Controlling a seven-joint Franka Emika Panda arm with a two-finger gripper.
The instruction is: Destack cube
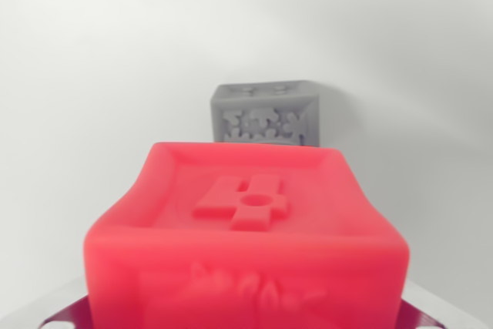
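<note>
Single wrist view, low, very near red cube (246, 244); faces forward toward grey cube (266, 112) beyond, white surface (85, 113).

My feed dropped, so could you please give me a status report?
End effector not visible. Red cube close to camera, grey cube apart behind. Nothing between them.

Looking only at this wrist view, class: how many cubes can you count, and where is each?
2. A red cube fills the lower foreground, very close to the camera. A grey cube sits behind it, above it in the picture, against the white background. The red cube could hide others.
</note>
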